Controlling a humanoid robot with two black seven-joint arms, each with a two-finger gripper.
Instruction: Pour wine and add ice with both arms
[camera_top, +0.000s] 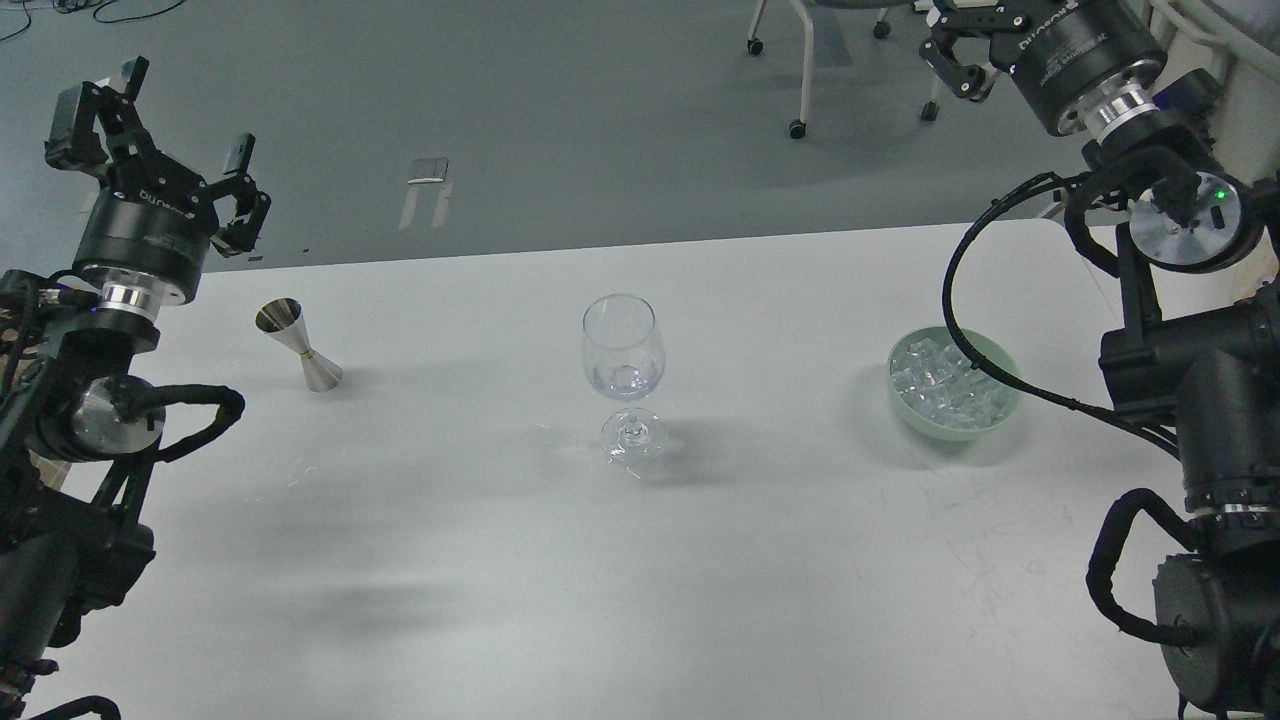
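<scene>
A clear wine glass (623, 350) stands upright at the table's middle. It looks empty. A heap of ice cubes (945, 385) fills a pale green bowl (1004, 412) at the right. A steel jigger (298, 345) stands upright at the left. My left gripper (155, 135) is open and empty, raised above and left of the jigger. My right gripper (960, 50) is high at the top right, far behind the bowl, with its fingers partly cut off by the frame edge.
The white table (500, 560) ends at its far edge just behind the jigger and glass. A chair base on castors (797, 125) stands on the grey floor beyond. My right arm's cable (965, 330) loops over the bowl's right side.
</scene>
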